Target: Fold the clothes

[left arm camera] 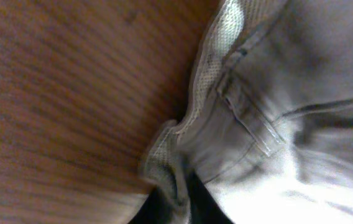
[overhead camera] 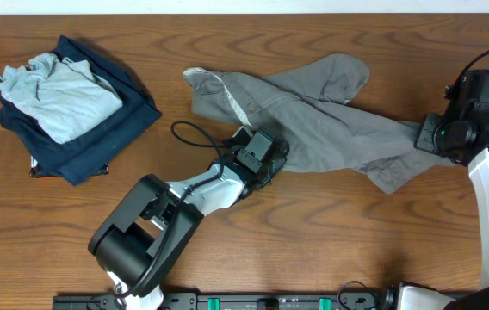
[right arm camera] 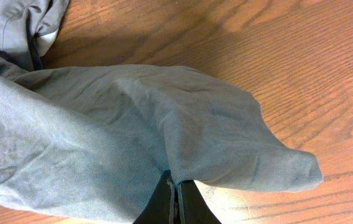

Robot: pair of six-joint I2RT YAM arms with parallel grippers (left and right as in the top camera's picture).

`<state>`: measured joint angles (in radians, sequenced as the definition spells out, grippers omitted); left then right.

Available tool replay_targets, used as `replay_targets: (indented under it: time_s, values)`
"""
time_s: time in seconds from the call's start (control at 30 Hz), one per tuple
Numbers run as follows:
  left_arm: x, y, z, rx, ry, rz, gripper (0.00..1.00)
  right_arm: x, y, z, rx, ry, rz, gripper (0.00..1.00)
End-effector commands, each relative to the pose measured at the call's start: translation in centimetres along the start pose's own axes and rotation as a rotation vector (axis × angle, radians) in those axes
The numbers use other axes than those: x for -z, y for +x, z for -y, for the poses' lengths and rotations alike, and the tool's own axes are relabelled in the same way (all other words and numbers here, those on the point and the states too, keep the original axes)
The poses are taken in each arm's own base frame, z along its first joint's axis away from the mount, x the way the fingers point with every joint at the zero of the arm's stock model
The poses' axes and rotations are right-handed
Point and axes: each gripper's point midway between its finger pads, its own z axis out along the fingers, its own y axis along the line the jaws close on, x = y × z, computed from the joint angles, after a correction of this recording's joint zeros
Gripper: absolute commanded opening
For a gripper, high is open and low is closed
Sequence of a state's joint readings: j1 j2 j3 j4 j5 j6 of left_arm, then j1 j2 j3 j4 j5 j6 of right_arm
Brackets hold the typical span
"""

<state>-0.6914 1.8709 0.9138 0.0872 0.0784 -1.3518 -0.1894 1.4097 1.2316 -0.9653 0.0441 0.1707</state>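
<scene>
A pair of wrinkled medium-grey shorts (overhead camera: 322, 112) is lying sprawled across the middle and right of a wooden table (overhead camera: 313, 250), with the waistband toward the left and one leg trailing right. The right gripper (right arm camera: 175, 186) is clenching the edge of that right-hand leg, its dark fingers pressed together with cloth between them. The left gripper (overhead camera: 266, 164) is sitting at the near edge by the waistband. Its own close view is blurred but shows a bunched fold between its dark fingers, which are closing on the waistband. The right pinch looks thin, so a quick pull could slip it free. If the left side is catching only the lining, lifting could twist the shorts rather than spread them. The cloth is a soft, matte weave, creased all over, with a stitched belt loop and white mesh lining showing at the waistband. The table is smooth and glossy-grained, so fabric is likely to slide on it. At the far left, well apart, a pale grey-blue shirt (overhead camera: 59, 90) is resting crumpled on a dark navy folded garment (overhead camera: 115, 133).
</scene>
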Motion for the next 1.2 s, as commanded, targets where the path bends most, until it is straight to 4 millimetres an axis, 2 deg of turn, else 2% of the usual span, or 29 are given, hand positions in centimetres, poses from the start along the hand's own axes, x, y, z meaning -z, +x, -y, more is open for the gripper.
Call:
replay_targets:
  time_s: [0.0, 0.07, 0.17, 0.3, 0.33, 0.4, 0.47, 0.57, 0.73, 0.9, 1.03, 1.17]
  values:
    - [0.0, -0.7, -3.5, -0.12, -0.109, 0.007, 0.06, 0.4, -0.7, 1.0, 0.0, 0.04, 0.021, 0.01]
    - [1.5, -1.7, -4.1, -0.173, -0.142, 0.009, 0.06, 0.5, -0.6, 1.4, -0.002, 0.057, 0.018, 0.01]
    - [5.0, -4.0, -5.6, -0.202, -0.215, 0.016, 0.06, 0.5, -0.4, 1.7, -0.004, 0.067, 0.012, 0.02]
    - [10.5, -8.3, -7.2, -0.185, -0.257, 0.065, 0.06, 0.5, 0.7, -0.6, -0.002, -0.064, -0.038, 0.07]
    - [11.6, -9.3, -7.4, -0.167, -0.254, 0.084, 0.06, 0.6, 1.3, -1.2, -0.003, -0.105, -0.066, 0.11]
    - [13.7, -11.2, -7.7, -0.14, -0.239, 0.129, 0.06, 0.8, 2.8, -2.3, -0.011, -0.167, -0.132, 0.34]
    - [15.2, -12.3, -8.0, -0.124, -0.231, 0.158, 0.06, 1.0, 4.1, -2.2, -0.049, -0.164, -0.19, 0.47]
    - [16.1, -12.4, -8.6, -0.115, -0.246, 0.158, 0.06, 1.5, 6.2, -2.1, -0.076, -0.16, -0.278, 0.49]
    - [16.2, -11.5, -10.1, -0.12, -0.306, 0.115, 0.06, 1.9, 10.4, -3.5, -0.074, -0.217, -0.445, 0.52]
    - [16.2, -11.5, -10.2, -0.12, -0.309, 0.113, 0.06, 0.0, 15.3, -6.1, -0.048, -0.291, -0.574, 0.56]
    - [16.2, -11.4, -10.2, -0.119, -0.311, 0.112, 0.06, -2.0, 19.4, -7.1, -0.11, -0.281, -0.664, 0.58]
    - [16.2, -11.4, -10.2, -0.126, -0.313, 0.11, 0.06, -2.3, 22.7, -8.0, -0.135, -0.329, -0.753, 0.71]
